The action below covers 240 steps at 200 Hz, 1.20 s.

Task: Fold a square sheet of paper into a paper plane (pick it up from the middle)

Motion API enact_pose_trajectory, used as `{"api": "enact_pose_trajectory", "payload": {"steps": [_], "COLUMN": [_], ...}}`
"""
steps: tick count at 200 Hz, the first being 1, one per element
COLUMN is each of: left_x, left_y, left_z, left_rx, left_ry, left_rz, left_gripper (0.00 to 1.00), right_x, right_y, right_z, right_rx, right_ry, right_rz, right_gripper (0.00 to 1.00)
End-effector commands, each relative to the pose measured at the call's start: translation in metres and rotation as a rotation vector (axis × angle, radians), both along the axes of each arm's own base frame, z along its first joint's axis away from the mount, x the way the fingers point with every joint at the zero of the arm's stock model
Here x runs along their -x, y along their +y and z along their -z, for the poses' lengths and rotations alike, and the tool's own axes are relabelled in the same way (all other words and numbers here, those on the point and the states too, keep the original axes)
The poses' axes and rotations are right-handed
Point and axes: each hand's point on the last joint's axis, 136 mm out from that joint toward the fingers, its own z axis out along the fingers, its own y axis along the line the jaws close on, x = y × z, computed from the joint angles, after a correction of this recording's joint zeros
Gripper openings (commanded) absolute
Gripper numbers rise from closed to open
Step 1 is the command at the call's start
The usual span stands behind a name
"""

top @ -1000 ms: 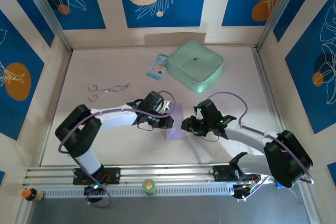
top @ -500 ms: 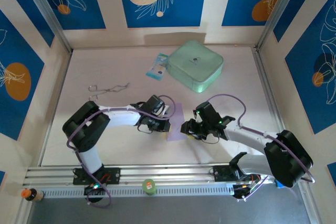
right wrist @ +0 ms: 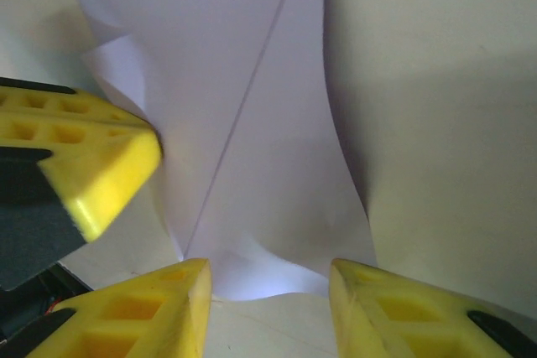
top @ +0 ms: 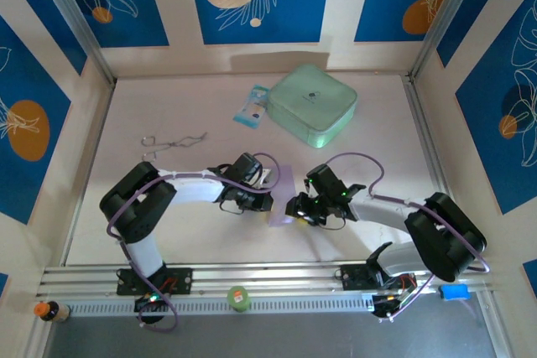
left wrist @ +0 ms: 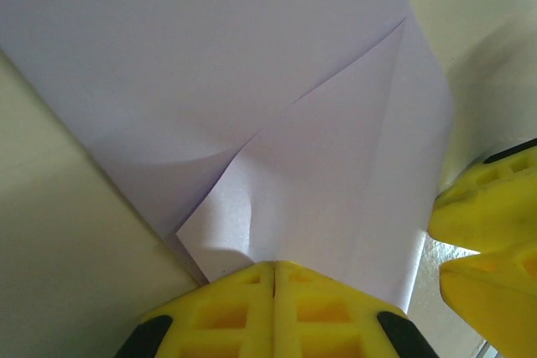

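Observation:
The square sheet of paper is pale lavender, creased, and lies mid-table between my two grippers. My left gripper is at its left edge. In the left wrist view its yellow fingertips meet with no gap at the edge of the sheet, where a folded flap bulges up. My right gripper stands open at the sheet's right edge. Its two fingers straddle the lifted near edge of the paper without touching it. The left gripper's yellow finger rests on the sheet's far side.
A mint-green case and a blue-white packet sit at the back. Metal tongs lie at the back left. A small green-topped item and an orange-capped bottle rest on the front rail. Walls close in three sides.
My left gripper has slid down and closed its jaws at the paper's left edge. The right gripper has edged left toward the sheet and stayed open.

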Motion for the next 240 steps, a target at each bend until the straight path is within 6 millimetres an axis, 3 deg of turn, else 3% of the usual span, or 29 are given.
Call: {"api": "enact_pose_trajectory", "payload": {"steps": [1,46,134,175,240], "left_x": [0.014,0.014,0.014,0.012,0.008], "left_y": [0.016,0.015,0.015,0.013,0.008], "left_z": [0.019,0.018,0.014,0.009,-0.001], "left_rx": [-0.068,-0.062,-0.061,-0.045,-0.023], "left_ry": [0.064,0.062,0.061,0.047,0.032], "left_rz": [-0.007,-0.006,-0.005,-0.007,-0.005], "left_gripper": [0.05,0.04,0.04,0.05,0.07], "right_x": [-0.011,-0.036,-0.065,-0.067,-0.066], "right_y": [0.012,0.017,0.019,0.012,0.005], "right_z": [-0.012,-0.027,-0.02,-0.013,-0.003], "right_rx": [-0.081,-0.193,-0.22,-0.219,-0.188], "right_ry": [-0.021,-0.039,-0.04,-0.032,-0.038], "right_rz": [0.01,0.012,-0.003,0.014,0.015], "right_gripper": [0.43,0.47,0.47,0.42,0.27]}}
